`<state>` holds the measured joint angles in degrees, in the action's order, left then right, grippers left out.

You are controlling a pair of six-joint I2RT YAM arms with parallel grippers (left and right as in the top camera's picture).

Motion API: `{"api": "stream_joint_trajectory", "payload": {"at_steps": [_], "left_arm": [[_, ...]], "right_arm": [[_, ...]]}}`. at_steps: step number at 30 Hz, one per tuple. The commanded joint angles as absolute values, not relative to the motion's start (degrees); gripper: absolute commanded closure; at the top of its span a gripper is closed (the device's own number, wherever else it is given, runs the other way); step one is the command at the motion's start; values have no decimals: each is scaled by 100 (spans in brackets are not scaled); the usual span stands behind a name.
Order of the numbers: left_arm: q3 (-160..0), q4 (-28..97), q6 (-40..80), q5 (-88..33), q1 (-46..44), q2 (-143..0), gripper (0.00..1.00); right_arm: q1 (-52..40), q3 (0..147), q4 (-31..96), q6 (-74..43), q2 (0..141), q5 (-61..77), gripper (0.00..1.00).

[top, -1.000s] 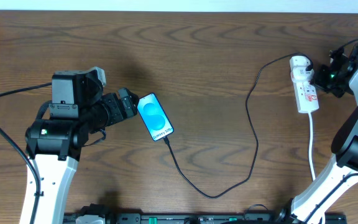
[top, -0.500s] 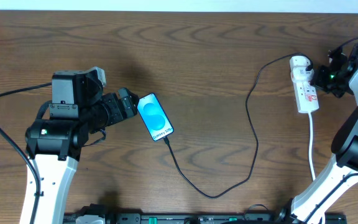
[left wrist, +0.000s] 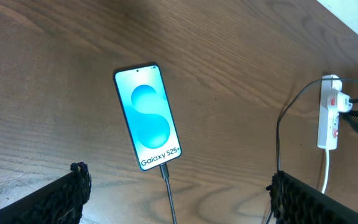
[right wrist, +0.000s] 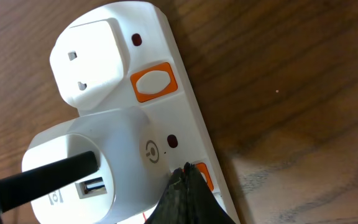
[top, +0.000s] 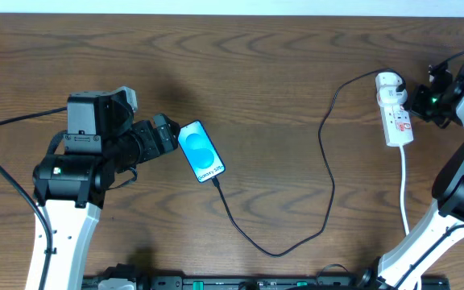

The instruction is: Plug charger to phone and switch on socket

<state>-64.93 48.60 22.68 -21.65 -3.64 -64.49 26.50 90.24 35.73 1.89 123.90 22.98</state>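
Left wrist view is giving you the clearest writing: the phone [left wrist: 148,116] is displaying "Galaxy S25+" in black at the charging end of its blue-and-cyan screen. It is lying flat, screen up, on the table [top: 264,64]. From overhead, its long axis is running from 11 o'clock to 5 o'clock, with the charging end pointing to 5 o'clock. The charger [top: 276,253] tip is sitting in that end, and its black cable is looping out toward 3 o'clock and climbing to the socket [top: 395,113] near the table's 2 o'clock corner.

The socket is lying with its long axis roughly 12 to 6 o'clock, red markings facing up. The right wrist view is showing you the white adapter [right wrist: 98,174], bearing a power symbol and a USB port, occupying one outlet. The end outlet is empty, with orange switches [right wrist: 154,81] alongside.

Your left pincer [top: 166,135] is gaping wide, gripping nothing, just at 9 o'clock of the phone. Your right pincer [right wrist: 184,180] is pinched fully together, holding nothing, its tip lying over the switch beside the adapter.
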Motion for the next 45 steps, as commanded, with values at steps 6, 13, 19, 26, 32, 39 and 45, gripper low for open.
{"api": "stream_joint_trajectory", "payload": {"at_steps": [6,13,19,26,32,39,45], "left_arm": [[-6598,4858,2255,-2115,-357,-6407,6],[-6598,4858,2255,-2115,-357,-6407,6],[-6598,4860,2255,-2115,-357,-6407,6],[-6598,4858,2255,-2115,-357,-6407,6],[-6598,4858,2255,-2115,-357,-6407,6],[-6598,4858,2255,-2115,-357,-6407,6],[-6598,4858,2255,-2115,-357,-6407,6]], "right_arm": [[2598,8958,3538,84,12223,3188,99],[2622,8958,3336,169,12223,3188,99],[2622,8956,3291,353,12223,3138,99],[2604,8899,3363,399,12226,3100,99],[2528,8792,3361,480,12226,3055,99],[2438,8759,3321,482,12226,2991,99],[2397,8722,3352,482,12226,2993,99]]}}
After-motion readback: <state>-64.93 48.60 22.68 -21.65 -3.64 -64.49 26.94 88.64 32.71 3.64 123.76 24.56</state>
